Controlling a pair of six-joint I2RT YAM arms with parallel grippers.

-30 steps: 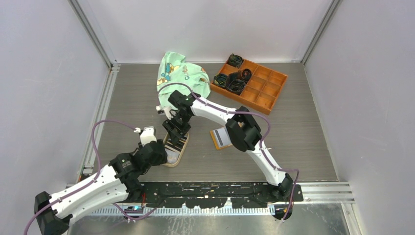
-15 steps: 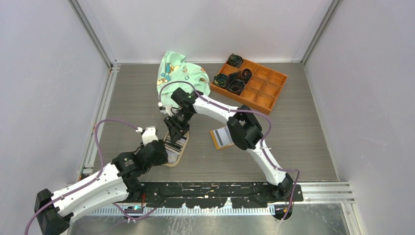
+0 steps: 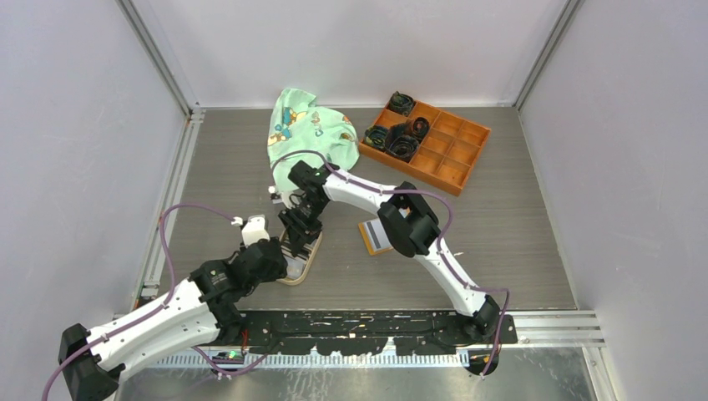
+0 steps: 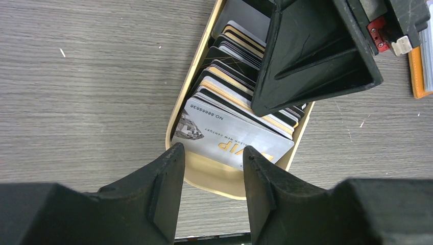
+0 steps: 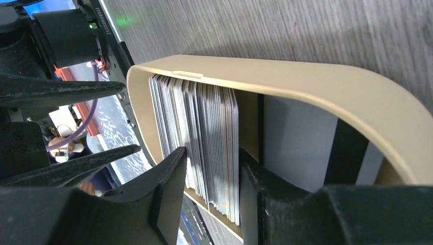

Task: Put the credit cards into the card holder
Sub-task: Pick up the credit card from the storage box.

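Top view: tan oval dish (image 3: 299, 276) sits on the table (image 3: 518, 251) at 8 o'clock from centre. The credit cards (image 3: 305, 249) stand on edge in it, packed in a row.

Right gripper (image 3: 300, 238) comes in from 12 o'clock and points down into the dish. In the right wrist view its fingers (image 5: 168, 184) bracket a bundle at one end of the row. Card edges (image 5: 209, 132) fill the whole gap between them, but it is not yet pinching that bundle of cards. The dish rim (image 5: 316, 89) arcs over the top of the frame.

Left gripper (image 3: 285, 266) is at the dish's 7 o'clock end, low over the rim. In the left wrist view its fingers (image 4: 163, 178) are spread with a clear gap and nothing between them. Through the gap you see the dish end (image 4: 214, 185) and a silver VIP card (image 4: 240, 135), the front one of the row. Can't tell if the tips touch the rim. One black finger of the right gripper (image 4: 311, 56) covers the far part of the row (image 4: 224, 76).

Card holder (image 3: 371, 236) lies open and flat at 3 o'clock from the dish, apart from it. It has an orange border with a grey-striped face up, and the right arm's elbow partly covers it. Its orange edge (image 4: 416, 76) shows at the right border of the left wrist view.

Also there: green cloth (image 3: 309, 129) at 12 o'clock from the dish, and an orange compartmented tray (image 3: 455, 150) at 1 o'clock of the table. Dark coiled items (image 3: 405, 142) sit in its left cells.
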